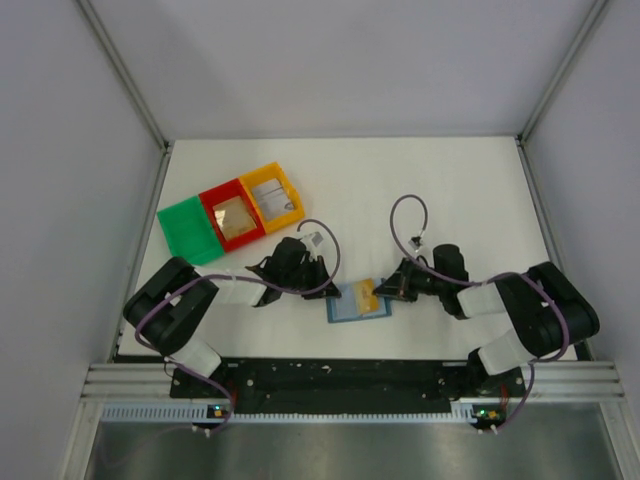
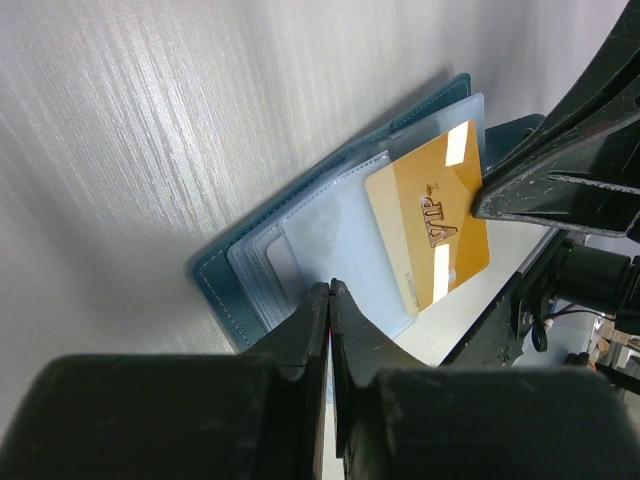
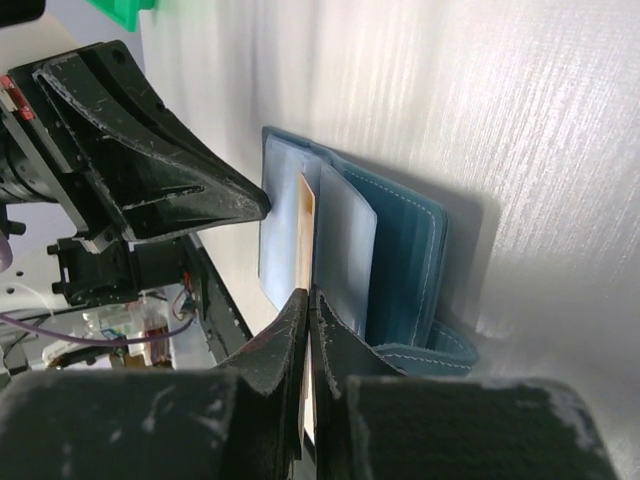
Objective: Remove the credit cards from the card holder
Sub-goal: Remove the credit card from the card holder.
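a: where's the card holder [image 1: 345, 308]?

b: lying open on the tabletop [image 1: 460, 190], near the front edge and between the two arms. the blue cover is against the tabletop and the clear pockets fan up off it.

a: and the left claw [image 2: 330, 288]?

b: pinched on the edge of the clear pockets at the holder's left side (just a hairline gap between the tips).

a: the right claw [image 3: 308, 294]?

b: closed all the way, with the edge of the gold card [image 2: 430, 225] clamped between its tips. the card reads "vip" and lies over a clear pocket, sticking out past the pocket's edge on the right claw's side. i can't tell whether it's fully free of the pocket.

a: anything else around?

b: a green tray [image 1: 190, 228], a red tray [image 1: 212, 198] and a yellow tray [image 1: 262, 172] stand touching in a row at the back left, well apart from the holder. a card lies in the red one and another in the yellow one.
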{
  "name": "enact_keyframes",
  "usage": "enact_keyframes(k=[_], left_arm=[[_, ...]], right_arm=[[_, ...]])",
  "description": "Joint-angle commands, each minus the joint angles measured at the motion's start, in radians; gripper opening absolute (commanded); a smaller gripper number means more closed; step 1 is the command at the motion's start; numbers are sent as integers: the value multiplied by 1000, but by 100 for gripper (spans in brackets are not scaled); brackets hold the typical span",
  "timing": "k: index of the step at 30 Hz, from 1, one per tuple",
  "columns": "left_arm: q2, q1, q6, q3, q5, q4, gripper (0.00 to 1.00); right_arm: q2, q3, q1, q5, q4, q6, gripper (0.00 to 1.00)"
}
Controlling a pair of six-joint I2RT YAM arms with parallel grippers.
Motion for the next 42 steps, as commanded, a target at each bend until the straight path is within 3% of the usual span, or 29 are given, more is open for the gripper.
enact_keyframes(k=[1, 3, 10, 13, 18, 22, 32, 37, 42], left_arm=[[3, 9, 30, -29, -57, -67, 7], [5, 9, 27, -31, -51, -61, 7], [-1, 8, 16, -37, -43, -46, 7], [-1, 6, 13, -38, -40, -43, 7], [-4, 2, 11, -37, -40, -41, 7], [-7, 2, -1, -46, -46, -37, 7], [-86, 6, -13, -75, -64, -4, 8], [-173, 12, -15, -46, -69, -24, 18], [-320, 15, -10, 12, -81, -41, 42]], right_arm=[[-16, 13, -12, -17, -37, -46, 0], [3, 26, -12, -27, -32, -40, 0], [58, 66, -10, -61, -19, -31, 16], [72, 79, -7, -64, -11, -29, 17], [110, 96, 0, -70, -5, -36, 16], [96, 94, -1, -63, -20, -43, 0], [-247, 73, -49, 35, -301, -131, 0], [-387, 80, -49, 39, -306, -66, 0], [-496, 76, -47, 32, -168, 70, 0]])
